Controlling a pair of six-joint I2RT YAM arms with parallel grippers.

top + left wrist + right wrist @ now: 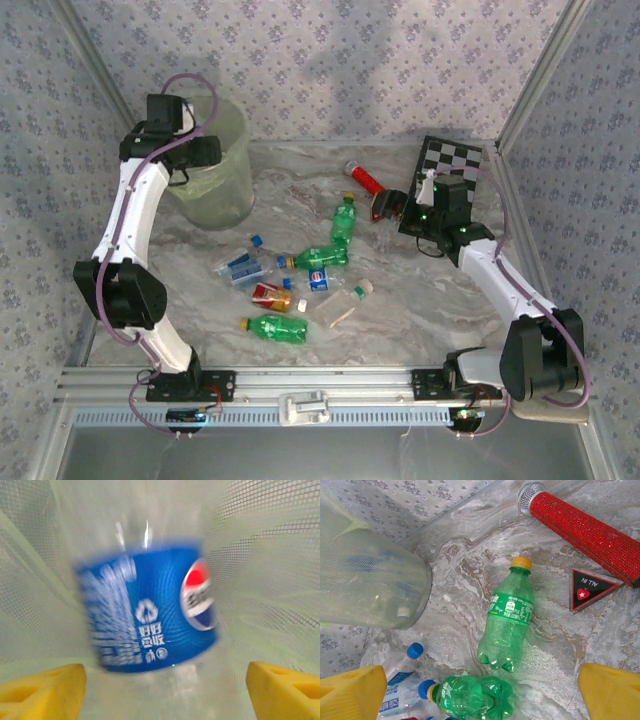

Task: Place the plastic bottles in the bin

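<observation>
So the left pincer (pixel 165 680) is hanging right over the big pale-green see-through plastic bin (pixel 228 195) in the far left corner of the marble-look tabletop (pixel 420 300). Its yellow fingers (pixel 42 690) are spread wide. Between them, down inside the mesh-lined bin, is a blurry plastic bottle with a blue wrap label (pixel 150 620), and it touches neither finger. The label has the red-white-blue Pepsi globe, a white recycling-arrows symbol and Chinese characters under it. The fine print on its left is too smeared to read.

The right pincer (pixel 482 685) is gaping open too, with nothing in it. It hovers above a green plastic bottle with a yellow cap (pixel 507 625) lying flat. Its green band label has white writing I can't make out. Just below it lies a crumpled green bottle (pixel 470 697), beside clear blue-capped bottles (pixel 400 672).

Near them are a red glittery cylinder with a silver mesh end (pixel 585 530) and a black triangle card with a red border (pixel 592 587) that says "ALL IN".
</observation>
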